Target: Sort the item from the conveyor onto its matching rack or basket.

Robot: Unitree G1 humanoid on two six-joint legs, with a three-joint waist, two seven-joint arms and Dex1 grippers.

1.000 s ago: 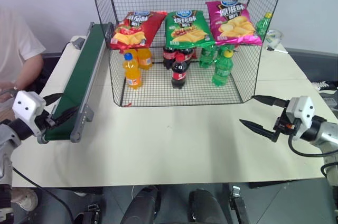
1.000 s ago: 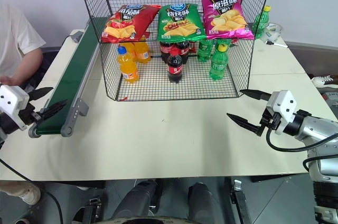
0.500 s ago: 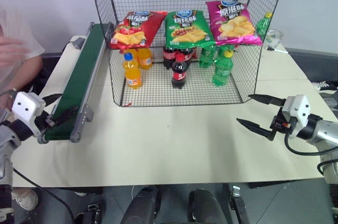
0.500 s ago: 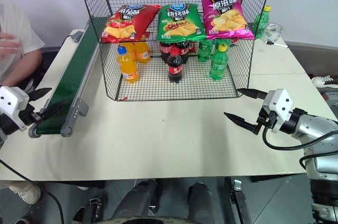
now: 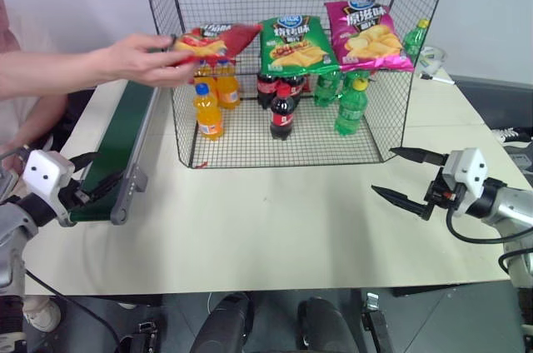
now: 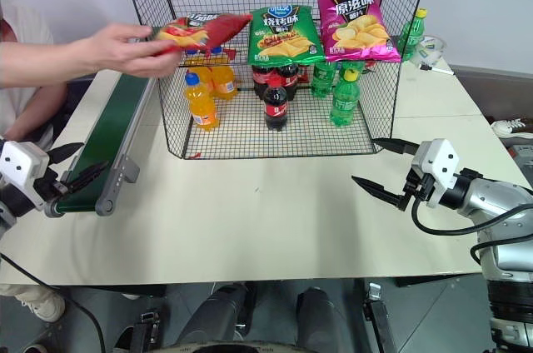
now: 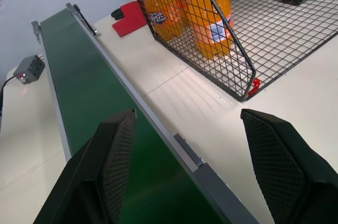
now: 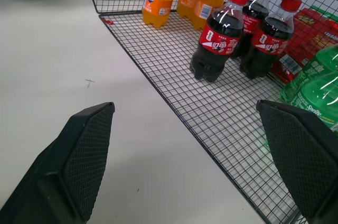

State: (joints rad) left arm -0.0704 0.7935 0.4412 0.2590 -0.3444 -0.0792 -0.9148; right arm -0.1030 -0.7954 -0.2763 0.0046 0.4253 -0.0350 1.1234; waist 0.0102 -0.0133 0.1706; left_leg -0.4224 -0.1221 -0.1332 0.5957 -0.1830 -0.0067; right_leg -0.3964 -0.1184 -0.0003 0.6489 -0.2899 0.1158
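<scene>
A person's hand [image 5: 154,57] grips the red crisp bag [image 5: 208,42] at the left end of the black wire rack [image 5: 291,62], pulling it out over the rack's edge toward the conveyor [image 5: 125,132]. The bag's long axis runs roughly across, from the hand toward the green crisp bag [image 5: 293,43]. The left gripper [image 5: 87,171] hovers at the belt's near end, fingers part open and empty. The right gripper [image 5: 410,178] hangs over the table [image 5: 275,220] well to the right, wide and also empty. The bag lies far up and ahead of both; the left arm is nearer to wherever it lands on the belt.
</scene>
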